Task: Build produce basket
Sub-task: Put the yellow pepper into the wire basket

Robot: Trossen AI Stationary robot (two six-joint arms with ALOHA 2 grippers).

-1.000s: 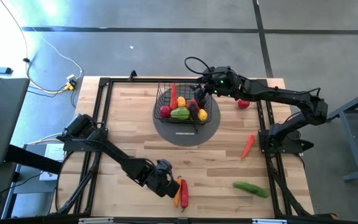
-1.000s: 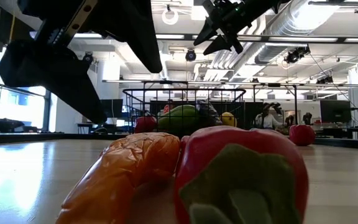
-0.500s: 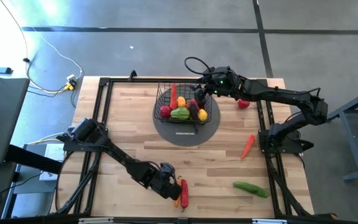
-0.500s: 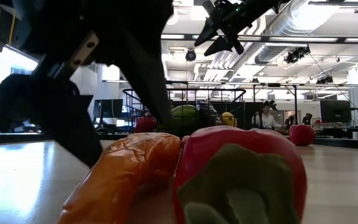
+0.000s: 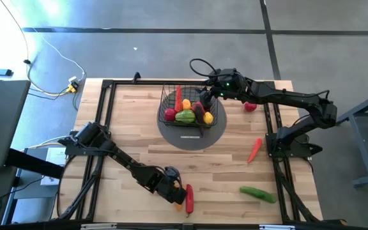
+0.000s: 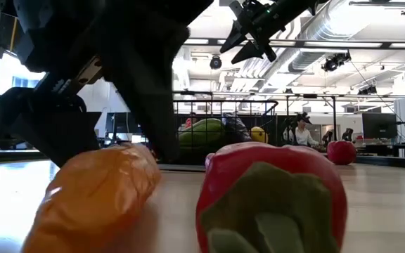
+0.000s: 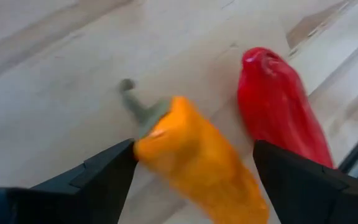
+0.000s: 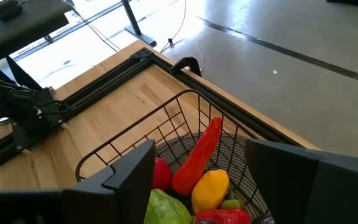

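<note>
Reaching down at the near edge of the wooden slatted table (image 5: 133, 137), the left gripper (image 5: 173, 193) has its two dark fingers spread wide around a long orange toy pepper (image 7: 197, 158), straddling it but not yet pinched on it. That pepper lies flat beside a long glossy red toy pepper (image 7: 281, 109), the two nearly parallel, long axes running toward the table's near edge; the orange one's green stem (image 7: 135, 106) points away from the wrist. It looks light, hard and slick, so I'd guess a grip across its thick middle holds best, since the tapered end may squirt out.

Further right, the small black wire-mesh basket (image 5: 171, 96) sits on a round grey mat (image 5: 219, 124) at the far side, already holding several pieces. The right gripper (image 5: 204, 94) hovers above the basket's right rim, fingers apart and empty. A red chili (image 5: 254, 150), a small red fruit (image 5: 250, 107) and a green cucumber (image 5: 257, 193) lie loose on the right.
</note>
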